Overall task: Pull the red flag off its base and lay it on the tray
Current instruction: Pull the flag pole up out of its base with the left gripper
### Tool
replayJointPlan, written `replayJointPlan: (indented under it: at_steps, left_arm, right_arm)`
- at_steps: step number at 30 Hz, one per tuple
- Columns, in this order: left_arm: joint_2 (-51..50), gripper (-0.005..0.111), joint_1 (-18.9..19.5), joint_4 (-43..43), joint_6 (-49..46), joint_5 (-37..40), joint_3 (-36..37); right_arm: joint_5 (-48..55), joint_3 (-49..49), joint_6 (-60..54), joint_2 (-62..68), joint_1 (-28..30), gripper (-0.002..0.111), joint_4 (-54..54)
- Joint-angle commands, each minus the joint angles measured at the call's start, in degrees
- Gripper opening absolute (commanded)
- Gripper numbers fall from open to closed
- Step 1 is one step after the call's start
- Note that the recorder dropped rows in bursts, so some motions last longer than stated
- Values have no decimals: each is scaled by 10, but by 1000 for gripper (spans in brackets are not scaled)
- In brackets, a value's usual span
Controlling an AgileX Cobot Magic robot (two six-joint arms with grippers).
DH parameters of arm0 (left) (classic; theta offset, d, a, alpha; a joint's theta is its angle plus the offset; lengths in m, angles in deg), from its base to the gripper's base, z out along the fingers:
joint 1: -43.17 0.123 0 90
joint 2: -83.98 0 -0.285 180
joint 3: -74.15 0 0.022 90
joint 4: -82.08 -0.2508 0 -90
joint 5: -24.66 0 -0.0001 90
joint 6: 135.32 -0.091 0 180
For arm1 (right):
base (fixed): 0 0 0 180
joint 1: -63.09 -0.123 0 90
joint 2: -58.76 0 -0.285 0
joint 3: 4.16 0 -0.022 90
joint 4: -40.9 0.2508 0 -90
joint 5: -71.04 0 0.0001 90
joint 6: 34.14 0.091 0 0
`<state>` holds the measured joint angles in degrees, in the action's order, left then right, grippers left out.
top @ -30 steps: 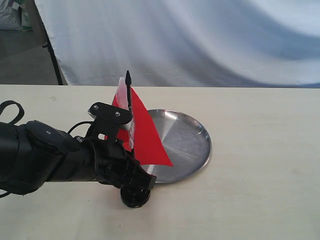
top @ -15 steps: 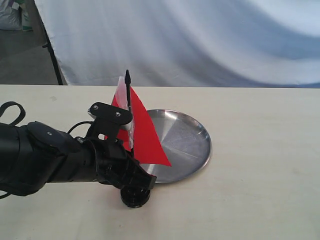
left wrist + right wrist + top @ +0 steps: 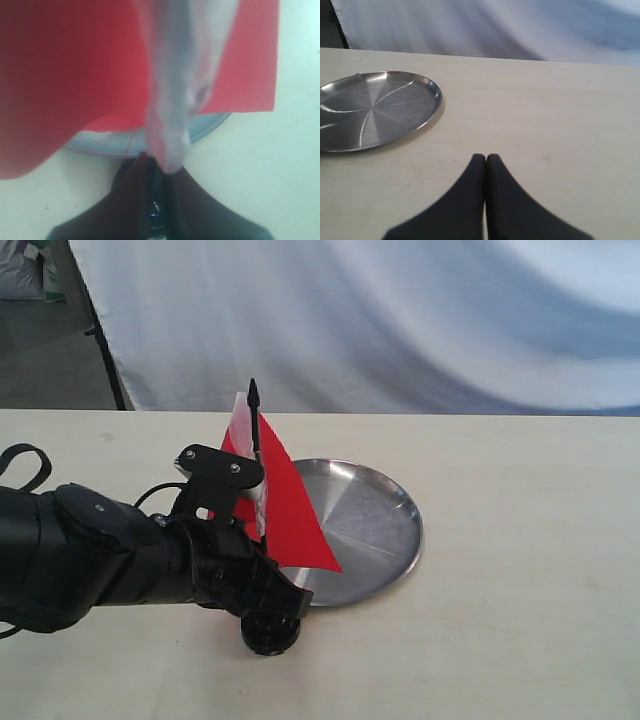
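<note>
The red flag [image 3: 292, 515] stands upright on its thin black stick [image 3: 256, 415], with a whitish strip along the stick. My left gripper [image 3: 272, 588] is shut on the lower stick, just above the small round black base [image 3: 270, 634] on the table. The fingers hide where the stick meets the base. The round steel tray [image 3: 385, 530] lies just behind and to the right of the flag. In the left wrist view the red flag [image 3: 75, 75] and its whitish strip [image 3: 172, 110] fill the frame above the left gripper [image 3: 160, 172]. My right gripper [image 3: 485, 159] is shut and empty over bare table, apart from the tray [image 3: 375, 107].
A white cloth backdrop [image 3: 400, 320] hangs behind the table's far edge. A dark stand leg [image 3: 105, 360] is at the back left. The light table top [image 3: 520, 570] stretches to the right of the tray.
The flag's lower cloth corner has drifted slightly left. The left arm and the base have not visibly moved.
</note>
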<state>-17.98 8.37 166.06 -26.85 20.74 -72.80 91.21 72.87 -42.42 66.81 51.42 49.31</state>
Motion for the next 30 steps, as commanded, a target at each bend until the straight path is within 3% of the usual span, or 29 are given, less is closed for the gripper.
replayJointPlan:
  at_steps: [1, 6, 14, 22, 26, 30]
  left_arm:
    - [1, 0, -2, -1, 7, -18, -2]
    - [6, 0, -11, -14, 7, -27, -2]
    - [35, 0, -67, -43, 12, -89, -2]
    - [35, 0, -69, -48, 16, -122, -2]
    - [35, 0, -69, -114, 64, -176, -2]
    - [28, 0, -69, -317, 201, -179, -2]
  right_arm:
    - [-2, 2, 0, -3, -1, 0, 1]
    - [-2, 2, 0, -3, -1, 0, 1]
    - [-2, 2, 0, -3, -1, 0, 1]
    - [-2, 2, 0, -3, -1, 0, 1]
    - [-2, 2, 0, -3, -1, 0, 1]
    - [-2, 2, 0, -3, -1, 0, 1]
